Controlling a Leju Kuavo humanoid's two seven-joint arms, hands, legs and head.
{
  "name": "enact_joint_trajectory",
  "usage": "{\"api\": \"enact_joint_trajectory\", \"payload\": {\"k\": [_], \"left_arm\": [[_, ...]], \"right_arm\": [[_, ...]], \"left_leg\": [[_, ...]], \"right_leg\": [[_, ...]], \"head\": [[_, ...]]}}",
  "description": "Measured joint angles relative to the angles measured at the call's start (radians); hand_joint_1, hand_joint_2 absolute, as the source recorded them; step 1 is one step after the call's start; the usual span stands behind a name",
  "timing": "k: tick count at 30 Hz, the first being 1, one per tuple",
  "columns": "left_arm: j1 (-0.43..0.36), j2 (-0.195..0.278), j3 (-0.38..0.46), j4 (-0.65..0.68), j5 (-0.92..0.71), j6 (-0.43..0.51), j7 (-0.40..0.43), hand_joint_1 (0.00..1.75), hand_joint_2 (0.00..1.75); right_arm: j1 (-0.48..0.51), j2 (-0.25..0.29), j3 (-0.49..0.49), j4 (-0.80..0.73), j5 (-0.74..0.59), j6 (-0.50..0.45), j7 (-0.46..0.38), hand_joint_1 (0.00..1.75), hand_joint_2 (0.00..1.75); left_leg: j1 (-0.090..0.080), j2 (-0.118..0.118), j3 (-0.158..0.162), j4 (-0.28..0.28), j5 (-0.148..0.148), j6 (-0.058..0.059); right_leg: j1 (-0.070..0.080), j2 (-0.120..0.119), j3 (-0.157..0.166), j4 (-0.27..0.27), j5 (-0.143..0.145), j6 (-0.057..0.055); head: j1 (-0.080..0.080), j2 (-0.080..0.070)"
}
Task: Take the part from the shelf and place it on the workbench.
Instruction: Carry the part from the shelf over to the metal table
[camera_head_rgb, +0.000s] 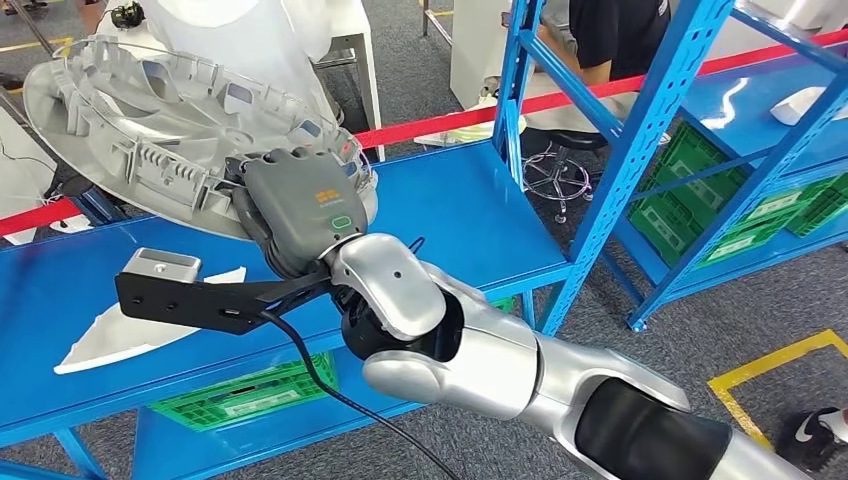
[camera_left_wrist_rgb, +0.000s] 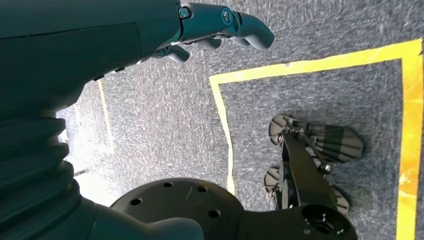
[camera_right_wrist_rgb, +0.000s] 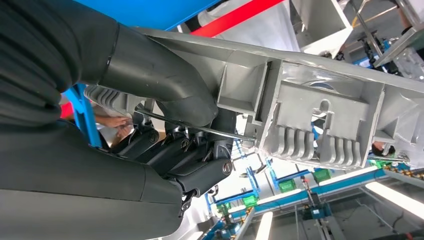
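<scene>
Right hand (camera_head_rgb: 290, 205) gripping one large grey part (camera_head_rgb: 150, 120) by its rim, part held tilted above the blue shelf (camera_head_rgb: 470, 220), one white piece (camera_head_rgb: 140, 325) lying on that shelf, left hand (camera_left_wrist_rgb: 220, 22) empty, fingers loosely apart, over grey floor (camera_left_wrist_rgb: 310, 85), two green crates (camera_head_rgb: 245, 392) below.

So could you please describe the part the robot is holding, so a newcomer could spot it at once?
Look above the left end of the blue shelf. The right hand grips a large grey part, round and ribbed with a clear centre, unlike the flat white piece lying below.
</scene>
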Motion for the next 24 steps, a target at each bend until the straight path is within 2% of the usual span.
{"api": "enact_joint_trajectory", "payload": {"k": [2,4,5,6,7,9,10,11,12,14,15,16,17,19,20,21,22,23,24], "left_arm": [[0.000,0.000,0.000,0.000,0.000,0.001,0.000,0.00,1.75],[-0.001,-0.001,0.000,0.000,0.000,0.001,0.000,0.00,1.75],[-0.001,-0.001,0.000,0.000,0.000,0.001,0.000,0.00,1.75],[-0.001,-0.001,0.000,0.000,0.000,0.002,0.001,0.00,1.75],[-0.001,-0.001,0.000,0.000,0.000,0.002,0.001,0.00,1.75],[-0.002,-0.001,0.001,0.000,0.000,0.002,0.001,0.00,1.75],[-0.003,-0.001,0.001,0.000,0.000,0.002,0.001,0.00,1.75],[-0.003,-0.002,0.001,0.000,-0.001,0.002,0.000,0.00,1.75],[-0.004,-0.002,0.001,0.000,-0.001,0.003,0.000,0.00,1.75],[-0.003,-0.003,0.001,0.000,-0.003,0.004,0.000,0.00,1.75],[-0.004,-0.004,0.001,0.000,-0.003,0.005,0.001,0.00,1.75],[-0.004,-0.005,0.001,0.000,-0.003,0.007,0.002,0.00,1.75],[-0.004,-0.006,0.001,0.000,-0.003,0.008,0.004,0.00,1.75],[-0.005,-0.006,0.001,-0.001,-0.002,0.013,0.009,0.00,1.75],[-0.005,-0.006,0.001,-0.001,-0.002,0.014,0.011,0.00,1.75],[-0.005,-0.006,0.002,-0.001,-0.001,0.015,0.013,0.00,1.75],[-0.005,-0.006,0.004,-0.001,0.000,0.016,0.015,0.00,1.75],[-0.005,-0.007,0.006,-0.001,0.001,0.017,0.017,0.00,1.75],[-0.005,-0.008,0.008,0.000,0.001,0.017,0.019,0.00,1.75]], "right_arm": [[-0.001,0.005,0.000,0.001,0.000,0.001,0.000,1.75,1.75],[-0.003,0.008,0.000,0.004,0.000,0.001,0.000,1.75,1.75],[-0.003,0.008,0.000,0.005,0.000,0.001,0.000,1.75,1.75],[-0.002,0.008,0.001,0.007,-0.001,0.002,0.000,1.75,1.75],[-0.003,0.008,0.001,0.009,-0.001,0.002,0.000,1.75,1.75],[-0.003,0.009,0.001,0.010,-0.002,0.002,0.000,1.75,1.75],[-0.004,0.010,0.001,0.010,-0.002,0.003,0.000,1.75,1.75],[-0.005,0.012,0.001,0.010,-0.002,0.005,0.000,1.75,1.75],[-0.005,0.013,0.000,0.010,-0.003,0.007,0.000,1.75,1.75],[-0.005,0.014,0.000,0.010,-0.006,0.014,0.000,1.75,1.75],[-0.005,0.014,0.000,0.010,-0.007,0.017,0.000,1.75,1.75],[-0.005,0.013,0.000,0.010,-0.008,0.021,0.000,1.75,1.75],[-0.005,0.013,0.000,0.010,-0.009,0.024,0.000,1.75,1.75],[-0.005,0.014,0.001,0.010,-0.010,0.031,0.000,1.75,1.75],[-0.005,0.014,0.001,0.010,-0.011,0.035,0.000,1.75,1.75],[-0.005,0.014,0.001,0.010,-0.012,0.038,0.000,1.75,1.75],[-0.004,0.014,0.001,0.010,-0.012,0.040,0.000,1.75,1.75],[-0.004,0.015,0.001,0.010,-0.012,0.040,0.000,1.75,1.75],[-0.005,0.017,0.002,0.010,-0.012,0.040,0.000,1.75,1.75]], "left_leg": [[0.004,0.007,-0.024,0.063,-0.054,-0.011],[0.008,0.012,-0.064,0.180,-0.127,-0.021],[0.010,0.012,-0.075,0.225,-0.146,-0.025],[0.012,0.013,-0.073,0.241,-0.148,-0.028],[0.015,0.014,-0.053,0.220,-0.132,-0.030],[0.019,0.016,0.026,0.097,-0.085,-0.032],[0.018,0.015,0.062,0.039,-0.069,-0.029],[0.016,0.013,0.084,0.000,-0.060,-0.025],[0.013,0.011,0.090,-0.017,-0.059,-0.018],[0.009,0.009,0.079,-0.018,-0.047,-0.002],[0.009,0.010,0.072,-0.020,-0.039,0.007],[0.010,0.012,0.064,-0.022,-0.029,0.017],[0.011,0.014,0.053,-0.023,-0.018,0.025],[0.009,0.015,0.027,-0.022,0.002,0.035],[0.007,0.015,0.012,-0.021,0.012,0.036],[0.005,0.015,-0.002,-0.018,0.021,0.037],[0.004,0.015,-0.016,-0.015,0.030,0.037],[0.003,0.015,-0.029,-0.010,0.037,0.036],[0.002,0.015,-0.040,-0.006,0.044,0.035]], "right_leg": [[-0.003,-0.004,-0.006,-0.007,0.011,-0.013],[-0.001,-0.009,-0.017,-0.007,0.020,-0.018],[-0.001,-0.011,-0.024,-0.005,0.025,-0.018],[0.000,-0.012,-0.031,-0.004,0.029,-0.017],[0.000,-0.013,-0.038,-0.002,0.034,-0.015],[-0.001,-0.013,-0.051,0.001,0.044,-0.007],[-0.001,-0.013,-0.056,0.003,0.050,-0.002],[0.000,-0.013,-0.060,0.003,0.056,0.005],[-0.001,-0.014,-0.063,0.003,0.063,0.011],[-0.002,-0.013,-0.067,-0.001,0.076,0.024],[-0.004,-0.012,-0.072,0.003,0.071,0.029],[-0.005,-0.010,-0.081,0.019,0.049,0.034],[-0.005,-0.009,-0.095,0.056,0.010,0.038],[-0.006,-0.007,-0.131,0.178,-0.086,0.042],[-0.006,-0.007,-0.143,0.238,-0.115,0.042],[-0.005,-0.006,-0.143,0.274,-0.121,0.041],[-0.003,-0.006,-0.126,0.276,-0.107,0.037],[0.000,-0.006,-0.091,0.242,-0.081,0.032],[0.005,-0.006,-0.043,0.182,-0.057,0.024]], "head": [[-0.001,0.000],[-0.001,0.000],[-0.001,0.000],[-0.001,0.000],[-0.001,0.000],[-0.001,0.000],[-0.001,0.000],[0.000,0.000],[0.000,0.000],[0.000,0.000],[0.000,0.000],[0.001,0.000],[0.003,0.000],[0.005,0.000],[0.005,0.000],[0.005,0.000],[0.005,0.000],[0.005,0.000],[0.005,0.000]]}}
